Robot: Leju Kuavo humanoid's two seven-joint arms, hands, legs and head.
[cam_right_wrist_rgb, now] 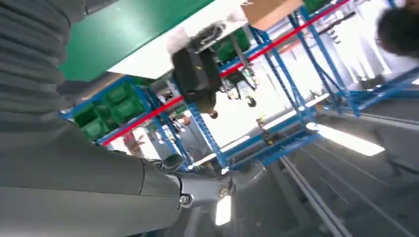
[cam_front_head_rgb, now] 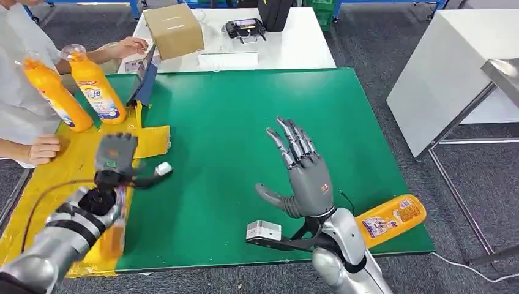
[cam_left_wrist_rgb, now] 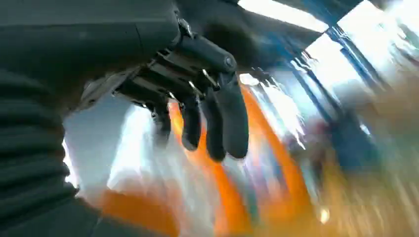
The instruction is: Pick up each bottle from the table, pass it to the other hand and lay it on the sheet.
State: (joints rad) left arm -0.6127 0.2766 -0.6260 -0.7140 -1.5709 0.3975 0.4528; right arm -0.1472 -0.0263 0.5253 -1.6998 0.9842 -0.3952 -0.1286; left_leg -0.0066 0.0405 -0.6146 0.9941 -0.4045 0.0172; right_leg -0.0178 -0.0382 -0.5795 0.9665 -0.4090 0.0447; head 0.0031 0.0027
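- A green mat covers the table, with grey carpet around it, a white table behind and a yellow sheet along the mat's left side.
- The right hand is raised above the middle of the mat, back of the hand toward the camera, its fingers straight and spread, thumb out to the side, nothing in it.
- Just behind that arm, at the mat's near right corner, lies an orange bottle on its side, with a white and blue label, part of it hidden by the wrist.
- The left hand hangs over the yellow sheet, back of the hand toward the camera. In the left wrist view its dark fingers hang down side by side and slightly curled, touching nothing; behind them is a blur of orange, white and blue.
- Under the left forearm an orange shape lies on the sheet, most likely another bottle, mostly hidden.
- At the far left two upright orange bottles with clear caps and blue-white labels stand on the sheet beside a person.
- A cardboard box and a black device rest on the white table.
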